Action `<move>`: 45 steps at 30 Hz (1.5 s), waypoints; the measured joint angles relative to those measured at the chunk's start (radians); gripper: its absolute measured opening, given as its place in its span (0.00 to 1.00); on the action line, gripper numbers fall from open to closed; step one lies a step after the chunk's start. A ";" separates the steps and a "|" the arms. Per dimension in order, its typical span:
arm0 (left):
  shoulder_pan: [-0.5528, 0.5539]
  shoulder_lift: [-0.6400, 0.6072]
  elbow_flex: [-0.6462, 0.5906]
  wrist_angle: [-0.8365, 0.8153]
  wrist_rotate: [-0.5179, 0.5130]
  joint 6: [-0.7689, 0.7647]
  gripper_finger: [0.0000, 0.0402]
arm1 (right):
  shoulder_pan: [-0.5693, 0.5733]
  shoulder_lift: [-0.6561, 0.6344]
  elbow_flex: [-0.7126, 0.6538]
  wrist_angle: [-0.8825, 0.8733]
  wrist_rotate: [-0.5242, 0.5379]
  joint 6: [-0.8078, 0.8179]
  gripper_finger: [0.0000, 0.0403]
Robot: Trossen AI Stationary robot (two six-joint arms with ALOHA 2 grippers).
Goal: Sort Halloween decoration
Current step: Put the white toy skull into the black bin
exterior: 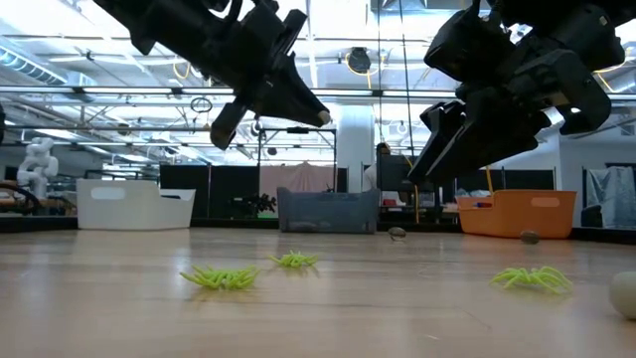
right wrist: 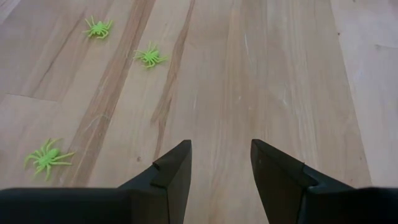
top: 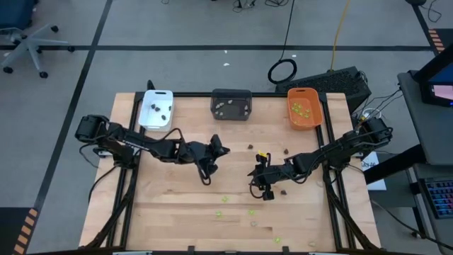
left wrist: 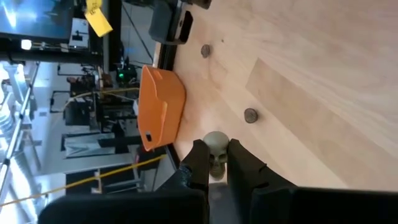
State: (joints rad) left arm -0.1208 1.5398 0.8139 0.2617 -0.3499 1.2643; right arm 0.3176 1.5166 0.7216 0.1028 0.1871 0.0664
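Observation:
My left gripper (top: 216,149) hovers over the table's middle, shut on a tiny pale beige skull (left wrist: 216,140). My right gripper (right wrist: 221,149) is open, to the right of the middle, above bare wood and touching nothing. Three lime green spiders (right wrist: 149,56) lie on the wood ahead of it, toward the near edge (top: 226,199). A few dark brown pieces (top: 284,150) and two beige pieces (top: 255,223) lie loose on the table. In the low view both grippers hang above the tabletop. My left gripper pinches the pale skull (left wrist: 216,163) between its two fingers (left wrist: 200,163), one on each side of it. The skull's rounded top (left wrist: 216,138) pokes out past the fingertips. It is lifted clear of the table, showing as a pale tip (exterior: 323,117) in the low view.
Three trays stand along the far edge: white (top: 145,113) at the left with dark pieces, dark grey (top: 214,106) in the middle with pale pieces, orange (top: 315,117) at the right with green pieces. Bare wood lies between the two grippers and toward the near left.

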 joint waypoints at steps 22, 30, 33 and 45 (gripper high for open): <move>0.004 0.000 0.001 0.095 -0.008 -0.347 0.07 | 0.000 0.000 0.000 -0.002 0.000 0.000 0.38; 0.002 0.000 0.001 0.126 -0.007 -0.685 0.07 | 0.000 0.000 0.000 -0.002 0.000 0.001 0.38; 0.002 0.000 0.001 0.125 -0.007 -0.844 0.07 | 0.000 0.000 0.000 -0.002 0.001 0.008 0.38; 0.002 0.000 0.001 0.117 0.019 -1.445 0.07 | 0.000 0.000 0.000 0.002 0.029 0.049 0.38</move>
State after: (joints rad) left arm -0.1184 1.5398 0.8150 0.3790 -0.3305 -0.1806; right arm 0.3180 1.5166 0.7216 0.1051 0.2165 0.1157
